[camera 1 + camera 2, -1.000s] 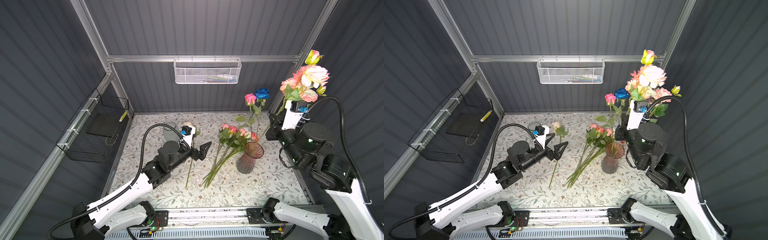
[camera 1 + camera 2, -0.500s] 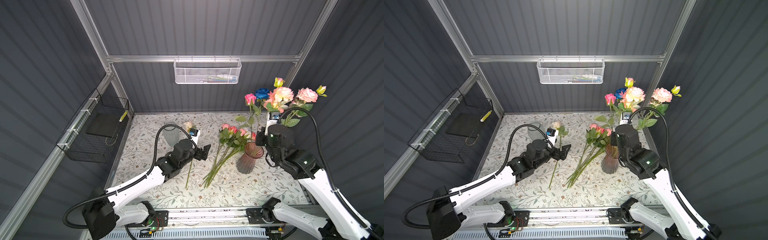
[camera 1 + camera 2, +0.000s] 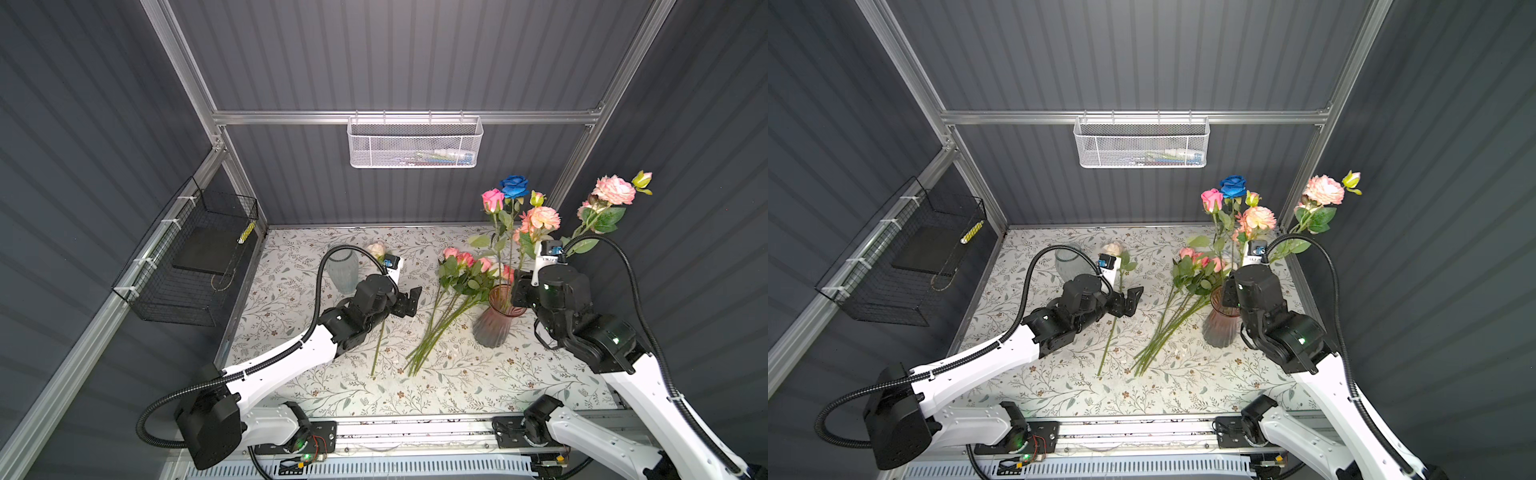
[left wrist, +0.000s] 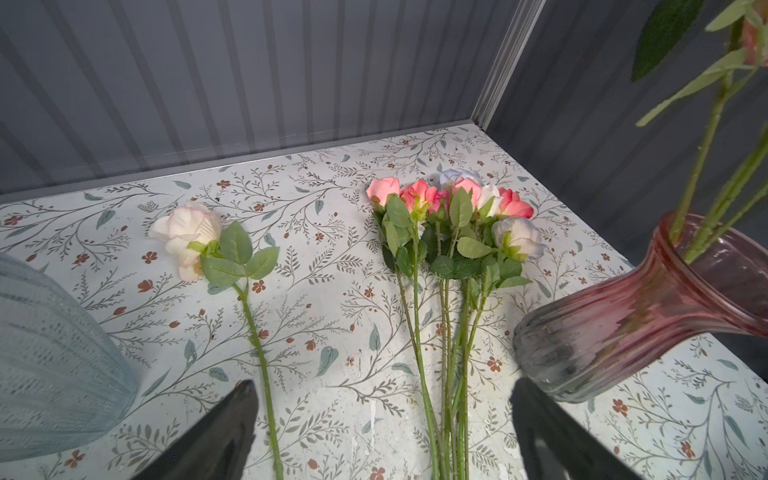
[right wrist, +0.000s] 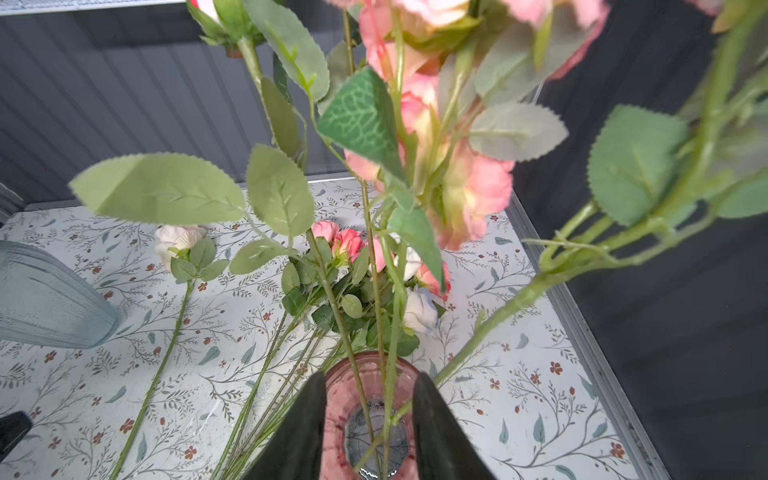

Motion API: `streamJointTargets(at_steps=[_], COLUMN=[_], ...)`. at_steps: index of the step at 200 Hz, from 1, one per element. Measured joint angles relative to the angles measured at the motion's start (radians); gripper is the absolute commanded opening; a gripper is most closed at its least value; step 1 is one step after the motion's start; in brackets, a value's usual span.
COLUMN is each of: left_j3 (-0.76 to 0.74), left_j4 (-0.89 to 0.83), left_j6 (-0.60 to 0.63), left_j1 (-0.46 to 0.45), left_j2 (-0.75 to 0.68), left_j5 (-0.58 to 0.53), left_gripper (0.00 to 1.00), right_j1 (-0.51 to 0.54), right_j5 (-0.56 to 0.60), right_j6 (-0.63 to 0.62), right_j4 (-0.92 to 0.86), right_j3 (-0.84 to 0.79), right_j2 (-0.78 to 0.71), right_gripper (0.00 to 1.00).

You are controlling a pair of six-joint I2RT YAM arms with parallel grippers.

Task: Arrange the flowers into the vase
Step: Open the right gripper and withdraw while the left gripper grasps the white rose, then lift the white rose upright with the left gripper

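Observation:
The pink glass vase (image 3: 493, 322) (image 3: 1218, 326) stands right of centre, holding a blue rose (image 3: 514, 185), a pink rose (image 3: 493, 199) and a peach spray (image 3: 540, 217) whose long branch (image 3: 614, 190) leans right. My right gripper (image 5: 368, 382) (image 3: 520, 293) hovers over the vase mouth (image 5: 365, 415), jaws open; the stems pass between them untouched. A bundle of flowers (image 3: 461, 268) (image 4: 449, 208) lies left of the vase. A single white rose (image 3: 376, 249) (image 4: 187, 232) lies further left. My left gripper (image 4: 382, 390) (image 3: 409, 301) is open, well above the table between that rose's stem and the bundle.
A blue-grey glass vase (image 3: 343, 270) (image 4: 50, 365) stands at the back left of the floral table (image 3: 478, 382). A white mesh basket (image 3: 415, 143) hangs on the back wall, a black wire basket (image 3: 191, 266) on the left wall. Grey walls close in three sides.
The right arm came down with the peach spray, its stems went into the pink vase, and its jaws parted. The left arm reached further forward and lower over the table.

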Motion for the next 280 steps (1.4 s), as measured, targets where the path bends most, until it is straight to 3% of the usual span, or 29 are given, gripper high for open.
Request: streamJointTargets(at_steps=[38,84,122,171,193,242,263,280], left_j3=[0.051,0.269,0.442,0.557,0.573,0.578,0.575,0.569], left_j4=[-0.064,-0.244,-0.388,-0.520,-0.544,-0.536,-0.529,-0.523], left_j6=[-0.042,-0.082,-0.076,-0.071,-0.068,-0.074,-0.078,-0.080], left_j1=[0.080,0.166,0.179,0.179,0.179,0.185,0.186,0.187], left_j2=[0.053,0.310,0.569,0.750,0.801,0.830,0.829,0.825], left_j5=[-0.025,-0.066,-0.087,-0.095,-0.093,-0.052,-0.032,-0.024], left_gripper=[0.88,0.64,0.62,0.61,0.52,0.10,0.00,0.00], right_j1=[0.000,0.003,0.003,0.004,0.004,0.004,0.004,0.004], right_j5=[-0.053,-0.096,-0.118,-0.133,-0.137,-0.143,-0.143,-0.143], right_j6=[0.013,0.016,0.018,0.018,0.018,0.018,0.018,0.018], right_j4=[-0.008,-0.005,-0.004,-0.002,-0.002,-0.003,-0.003,-0.002], right_j3=[0.016,0.040,0.041,0.018,0.008,-0.010,-0.012,-0.012], right_j2=[-0.047,-0.096,-0.129,-0.161,-0.167,-0.180,-0.183,-0.184], right_gripper=[0.48,0.49,0.50,0.52,0.52,0.52,0.52,0.52])
